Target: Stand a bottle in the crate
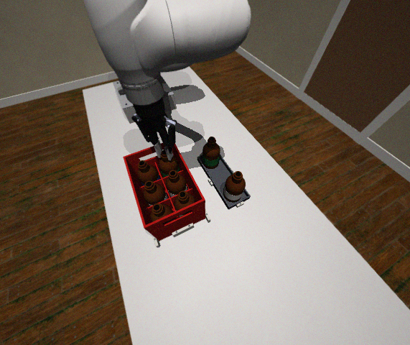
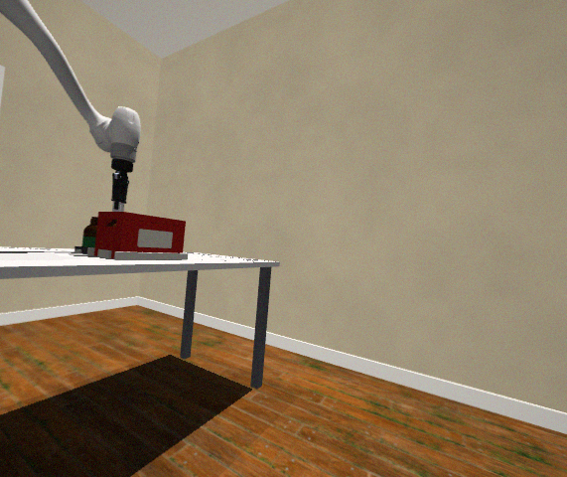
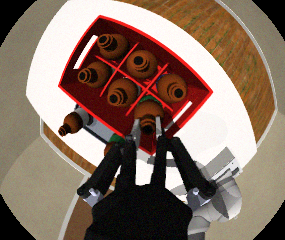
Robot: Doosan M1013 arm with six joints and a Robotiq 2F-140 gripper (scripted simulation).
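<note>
Crate (image 1: 175, 220) (image 2: 140, 235) (image 3: 136, 85): red, open-topped box, crossing dividers, slot-shaped handle openings. Six brown bottles inside, one to a cell. Gripper (image 1: 164, 154) (image 2: 118, 207) (image 3: 148, 124): fingers clamped on the neck of the corner bottle (image 1: 167, 164) (image 3: 148, 111), which sits in the crate's corner cell nearest the arm base; green label partly visible. Tray (image 1: 218, 179) (image 3: 100, 130): dark, shallow, rectangular, beside the crate. Holds two upright, round-shouldered bottles, one at each end: green-label bottle (image 1: 211, 152) (image 2: 89, 236), pale-label bottle (image 1: 234, 186) (image 3: 74, 122). Table (image 1: 256, 267) (image 2: 231, 262) (image 3: 47, 75): white, smooth-looking.
</note>
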